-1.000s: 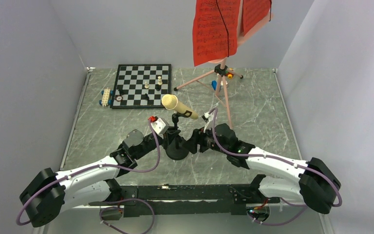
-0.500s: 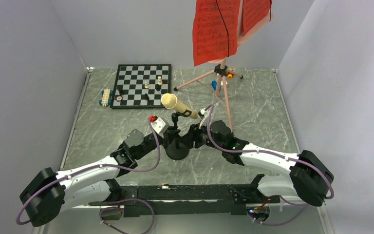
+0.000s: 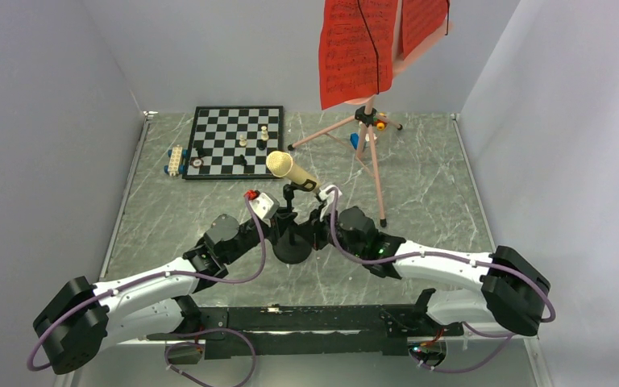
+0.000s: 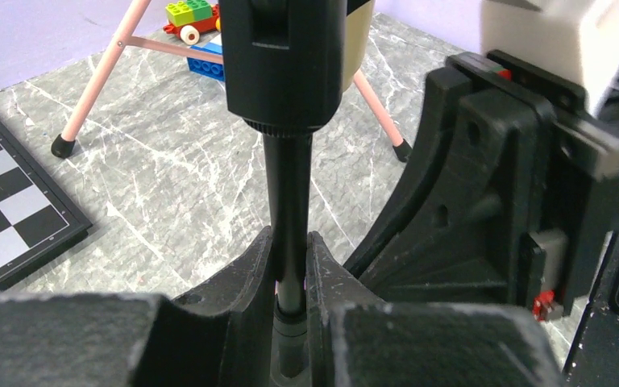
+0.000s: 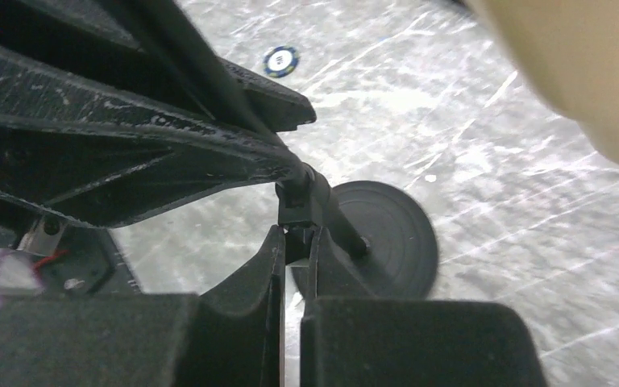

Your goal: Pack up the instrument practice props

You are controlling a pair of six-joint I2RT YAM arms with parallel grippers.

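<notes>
The cream foam-headed microphone (image 3: 284, 166) rests tilted on its black stand, whose round base (image 3: 292, 251) sits on the marble table between my two arms. My left gripper (image 4: 292, 266) is shut on the stand's thin pole (image 4: 288, 193). From the other side, my right gripper (image 5: 297, 235) is shut with its tips pinching the black collar (image 5: 298, 208) about midway up the pole, well above the base (image 5: 387, 234). At the back right stands the pink tripod music stand (image 3: 373, 157), carrying red sheet-music pages (image 3: 357, 52).
A chessboard (image 3: 236, 141) with pieces lies at the back left, with a toy brick car (image 3: 176, 160) beside it. Coloured bricks (image 4: 192, 16) sit under the tripod's legs (image 4: 97, 97). A small blue disc (image 5: 280, 60) lies on the table. Grey walls close in three sides.
My right arm has moved left up to the microphone stand and its jaws have closed on the pole's collar. The left gripper has kept its grip unmoved.
</notes>
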